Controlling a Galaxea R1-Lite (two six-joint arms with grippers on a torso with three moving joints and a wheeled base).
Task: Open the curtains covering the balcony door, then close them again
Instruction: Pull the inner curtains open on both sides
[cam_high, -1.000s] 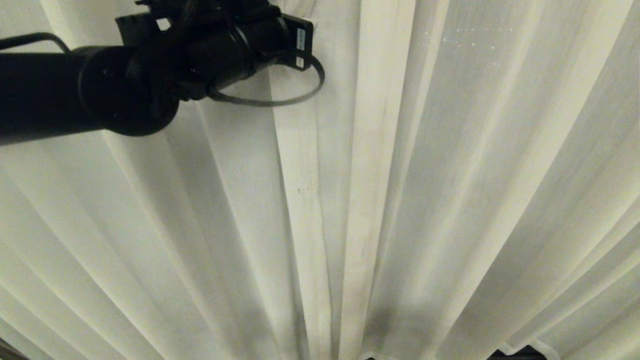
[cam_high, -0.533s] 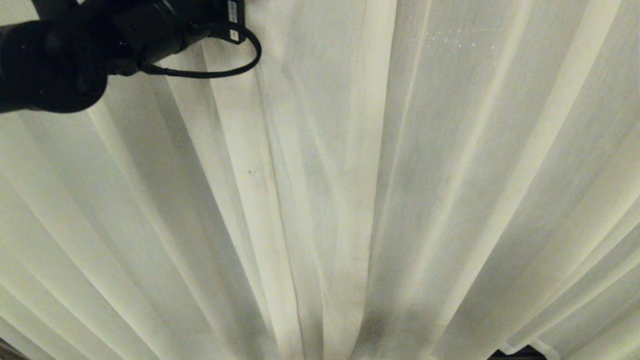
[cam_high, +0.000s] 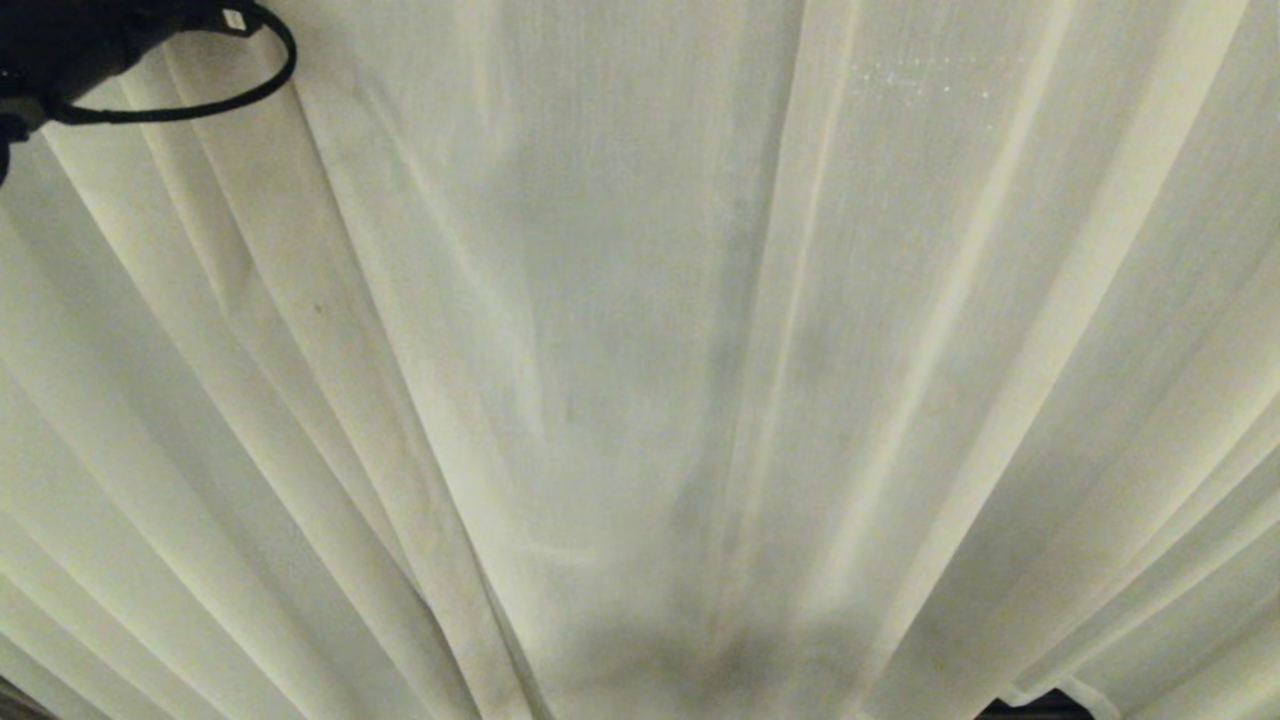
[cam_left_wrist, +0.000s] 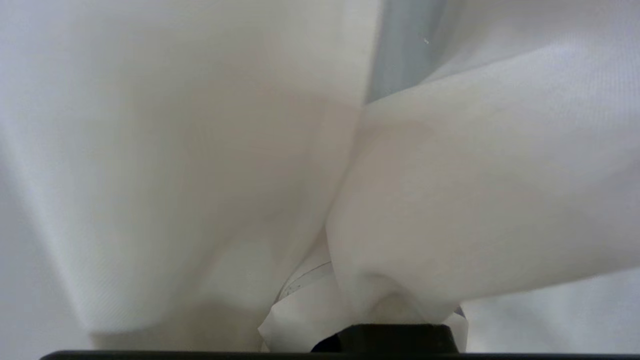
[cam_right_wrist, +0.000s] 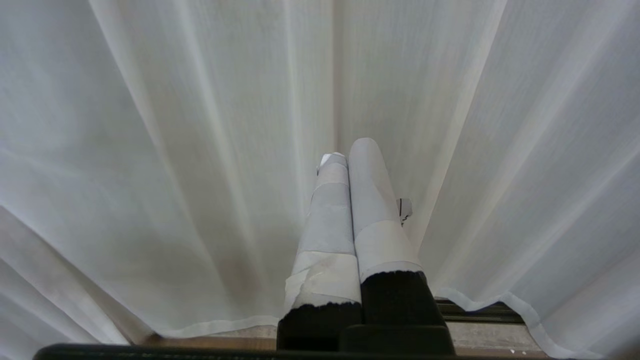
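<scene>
Off-white sheer curtains (cam_high: 640, 330) with long pleats fill the head view. Only the wrist of my left arm (cam_high: 50, 45) and its cable loop show there, in the top left corner. In the left wrist view the left gripper (cam_left_wrist: 360, 295) is shut on a bunched fold of curtain (cam_left_wrist: 450, 200) that drapes over its taped fingers (cam_left_wrist: 300, 315). My right gripper (cam_right_wrist: 347, 150) is shut on nothing, its taped fingers pressed together and pointing at the hanging curtain (cam_right_wrist: 175, 150). The balcony door is hidden behind the fabric.
Beneath the curtain hem (cam_right_wrist: 500, 300) a dark floor track (cam_right_wrist: 475, 312) and a strip of pale floor (cam_right_wrist: 500, 335) show. A dark corner (cam_high: 1030, 708) peeks out under the hem in the head view.
My left arm has swung left towards the upper corner of the head view, dragging the held curtain edge and its folds left. The fabric in the middle now lies flatter. The right arm has stayed still.
</scene>
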